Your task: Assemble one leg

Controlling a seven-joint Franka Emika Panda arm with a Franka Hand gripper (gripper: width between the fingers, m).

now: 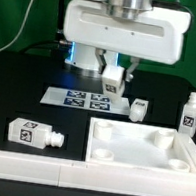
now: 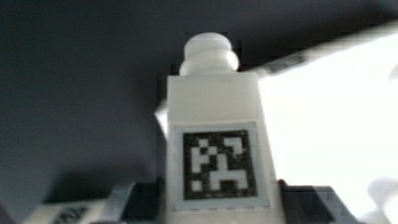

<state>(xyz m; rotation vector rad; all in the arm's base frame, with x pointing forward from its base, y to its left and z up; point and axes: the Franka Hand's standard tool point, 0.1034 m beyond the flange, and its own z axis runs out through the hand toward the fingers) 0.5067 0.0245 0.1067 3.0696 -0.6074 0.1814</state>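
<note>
In the exterior view's lower right lies the tabletop (image 1: 178, 158), recesses up, with a loose leg (image 1: 138, 110) just behind it at mid-frame and the marker board (image 1: 76, 97) beside that. Farther back, at upper centre, the gripper (image 1: 111, 74) is clamped on the leg (image 1: 111, 83), which appears to be raised just above the board. Risk: the leg is tilted in a grip on its blocky body only, so it may twist in the fingers, meet a recess askew and jam, or strike the loose leg in transit.

Fingers (image 1: 103, 63) tight on the leg (image 1: 110, 81), aloft.
</note>
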